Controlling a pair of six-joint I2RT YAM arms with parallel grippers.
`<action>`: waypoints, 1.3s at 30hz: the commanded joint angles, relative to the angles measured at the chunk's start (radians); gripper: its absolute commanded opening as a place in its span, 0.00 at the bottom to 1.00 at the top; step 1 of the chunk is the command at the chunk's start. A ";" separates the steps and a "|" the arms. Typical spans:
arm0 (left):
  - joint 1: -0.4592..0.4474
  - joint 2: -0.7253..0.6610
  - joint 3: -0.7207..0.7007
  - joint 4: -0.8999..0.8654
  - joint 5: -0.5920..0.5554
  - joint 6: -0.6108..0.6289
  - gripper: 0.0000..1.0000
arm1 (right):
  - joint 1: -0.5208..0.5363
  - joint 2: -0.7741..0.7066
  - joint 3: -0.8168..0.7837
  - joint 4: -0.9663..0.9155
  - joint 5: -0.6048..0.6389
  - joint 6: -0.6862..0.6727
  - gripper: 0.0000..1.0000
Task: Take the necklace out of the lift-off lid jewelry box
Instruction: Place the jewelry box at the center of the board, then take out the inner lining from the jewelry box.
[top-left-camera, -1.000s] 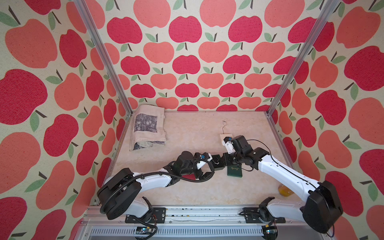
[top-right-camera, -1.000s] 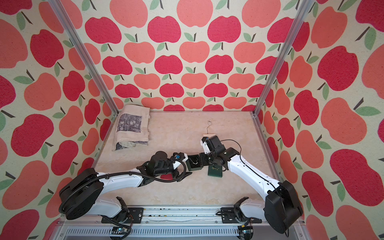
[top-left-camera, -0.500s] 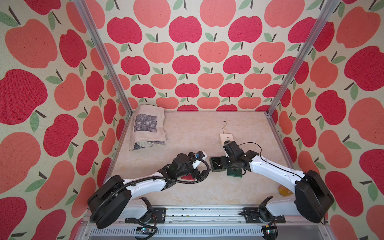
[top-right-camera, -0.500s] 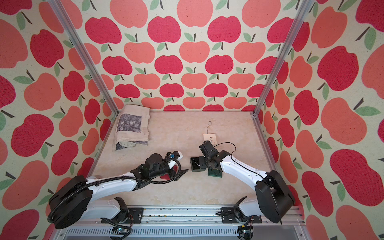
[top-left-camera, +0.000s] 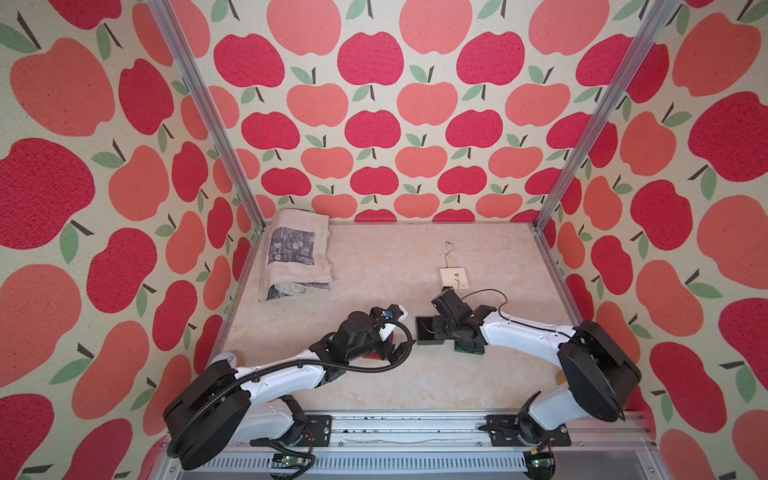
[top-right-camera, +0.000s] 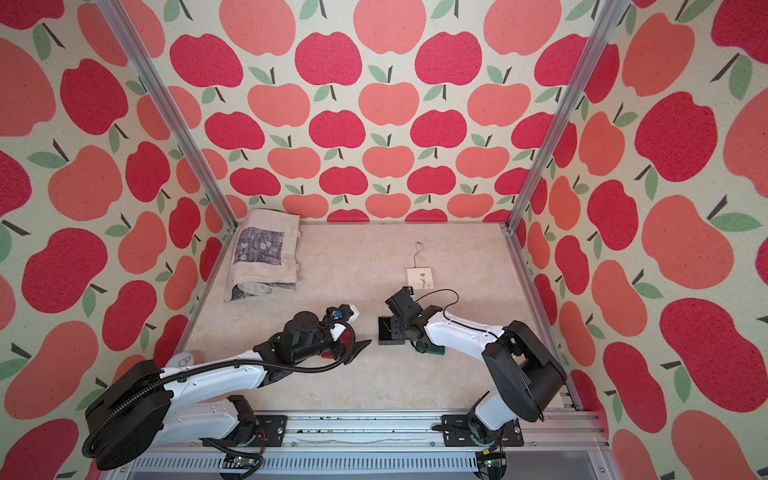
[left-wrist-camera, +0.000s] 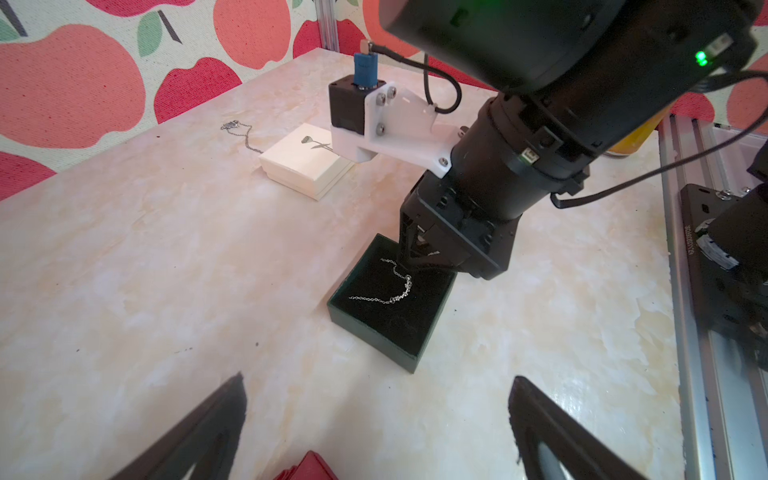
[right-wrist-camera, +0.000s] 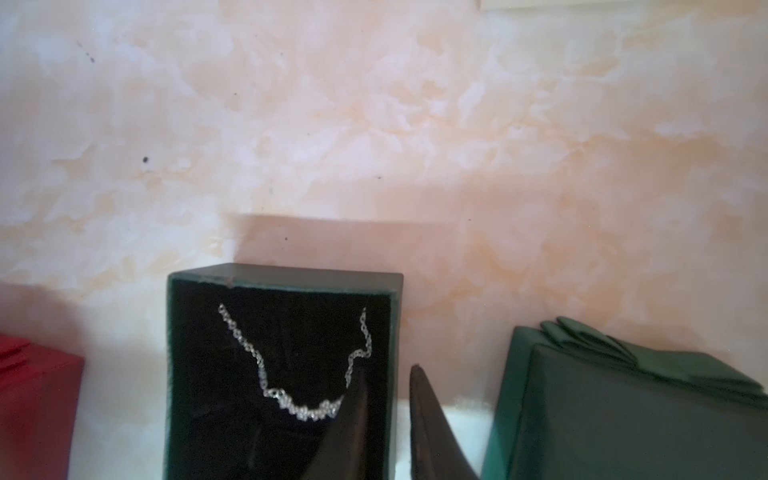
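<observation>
Two black grippers face each other over a marbled cream worktop (left-wrist-camera: 124, 257), where a thin silver chain necklace (right-wrist-camera: 299, 399) lies in a loose curve on the black velvet lining of an open, square dark green jewelry box (right-wrist-camera: 282, 278). The right gripper (right-wrist-camera: 388, 368) points down at the box with its fingers a narrow way apart, straddling one wall. One fingertip (right-wrist-camera: 353, 399) is inside, right against the beaded middle of the necklace, and its partner is just outside. The necklace is not gripped. On the outer side of the right gripper lies the matching green lid (right-wrist-camera: 623, 415), topped with a folded ribbon bow, just beside the box. The left gripper (left-wrist-camera: 376, 378), spread wide and holding nothing, is held well above the worktop on the box's opposite side, with a red box (left-wrist-camera: 307, 467) beneath it. Beyond the right gripper, a closed cream cardboard box (left-wrist-camera: 305, 166) rests with a second fine chain (left-wrist-camera: 243, 133) trailing from behind it. Well beyond the left gripper, a folded printed cloth (top-left-camera: 297, 257) lies in the far corner.
</observation>
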 joint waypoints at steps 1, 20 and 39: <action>0.003 -0.019 -0.014 0.014 0.014 -0.007 1.00 | 0.016 -0.064 0.028 -0.038 0.043 -0.054 0.24; 0.002 0.044 0.032 -0.027 0.006 -0.022 1.00 | 0.016 0.054 0.231 -0.220 -0.130 -0.381 0.40; 0.015 0.051 0.030 -0.025 0.011 -0.022 0.94 | -0.013 0.227 0.240 -0.150 -0.212 -0.385 0.45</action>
